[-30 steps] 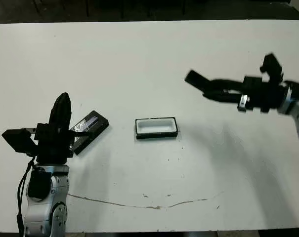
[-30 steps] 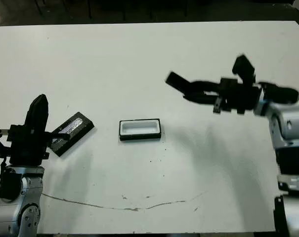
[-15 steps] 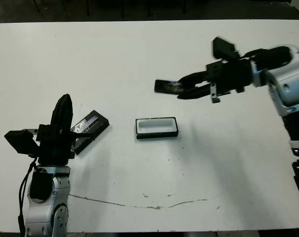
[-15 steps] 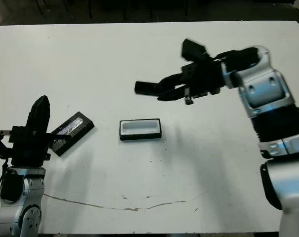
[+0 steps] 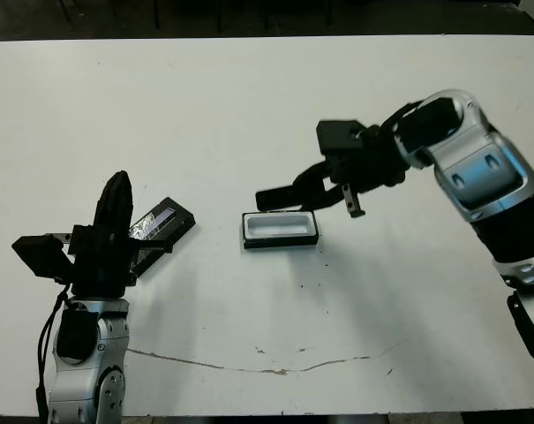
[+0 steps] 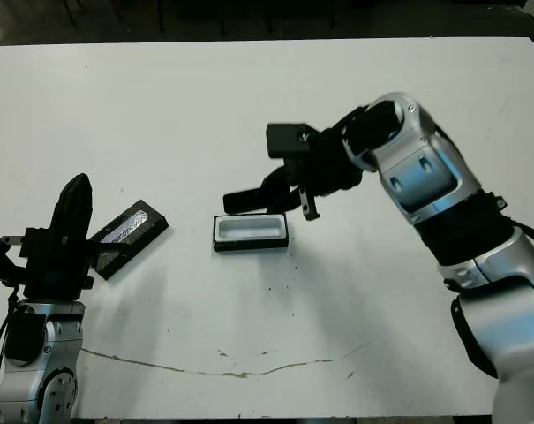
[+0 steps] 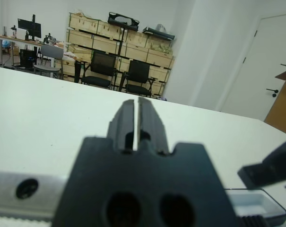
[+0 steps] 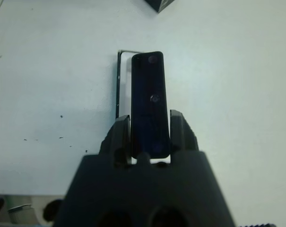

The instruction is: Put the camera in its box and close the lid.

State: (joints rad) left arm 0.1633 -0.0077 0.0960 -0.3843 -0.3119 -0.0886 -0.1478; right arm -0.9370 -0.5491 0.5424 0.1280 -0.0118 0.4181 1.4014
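The slim black camera is clamped between my right gripper's fingers, so the right gripper is shut on it. It hangs lengthwise just above the box, a shallow black tray with a white lining near the table's middle. I cannot tell whether camera and box touch. The lid, black with a silver strip, lies to the box's left. My left gripper is held about level, pointing forward, at the lid's near-left end, fingers shut with nothing held, partly hiding the lid.
The white table carries a long thin dark scratch near its front edge. In the left wrist view, chairs and stacked wooden crates stand beyond the table's far side.
My right arm has swung leftward and down, carrying the camera from the right side of the table to just over the box. The left arm has barely moved.
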